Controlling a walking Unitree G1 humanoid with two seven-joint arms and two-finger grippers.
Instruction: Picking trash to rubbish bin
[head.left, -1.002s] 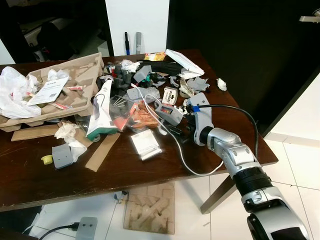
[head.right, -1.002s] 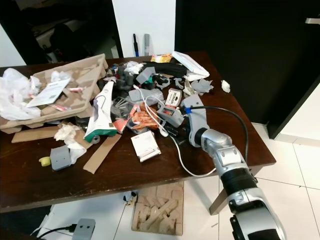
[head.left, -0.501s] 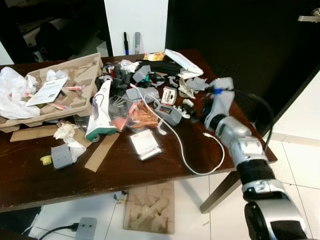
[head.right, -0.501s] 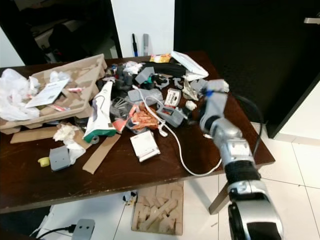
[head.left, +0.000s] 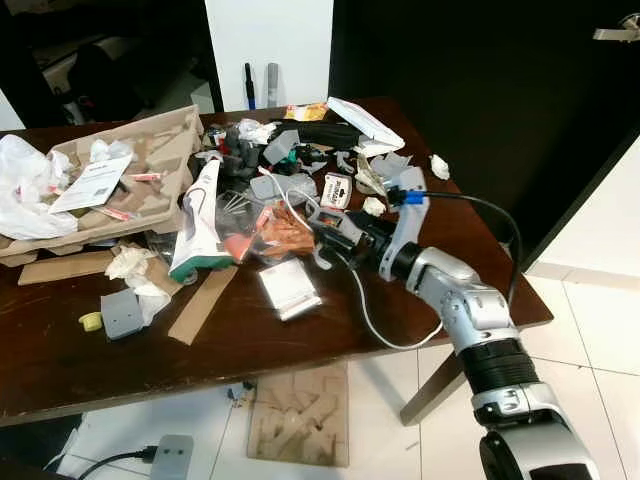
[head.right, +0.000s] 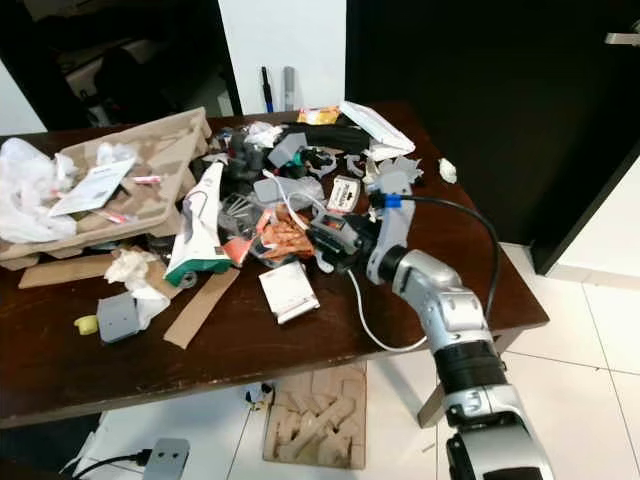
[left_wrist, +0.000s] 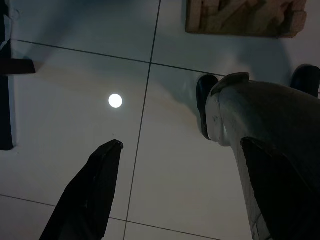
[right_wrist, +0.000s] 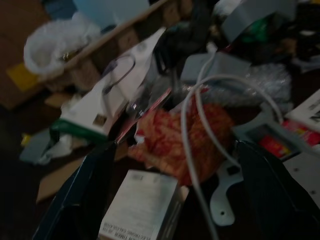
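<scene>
dark wooden table (head.left: 330, 330) heaped with rubbish across its far half. cardboard tray (head.left: 150, 165) at the table's left end holding a printed sheet (head.left: 88, 182) and scraps, with a white plastic bag (head.left: 25, 190) lying in its left part. right arm (head.left: 470, 320) reaches in from the table's right edge, its forearm lying over the tabletop. white and green pouch (head.left: 200, 222) stands tilted near the middle, just beside a clear bag of orange snacks (head.left: 285, 228). flat cardboard strip (head.left: 205, 303) lies in front of the pouch. white cable (head.left: 370, 310) runs from the pile toward the near edge and loops back under the right arm. small white packet (head.left: 288, 288) lies flat in front of the snacks. grey square piece (head.left: 122, 312) and crumpled tissue (head.left: 128, 262) sit near the left front, with a small yellow cap (head.left: 92, 320) beside the grey piece. right gripper (head.left: 345, 235) is low over the pile, just beside a grey device (head.left: 335, 222) and near the snacks; in the right wrist view its fingers (right_wrist: 80, 200) stand spread wide, nothing between them, with the snacks and cable ahead. left gripper (left_wrist: 170, 200) hangs over white floor tiles (left_wrist: 75, 100), its fingers apart and holding nothing. cardboard insert (head.left: 300, 412) lies on the floor under the table.
</scene>
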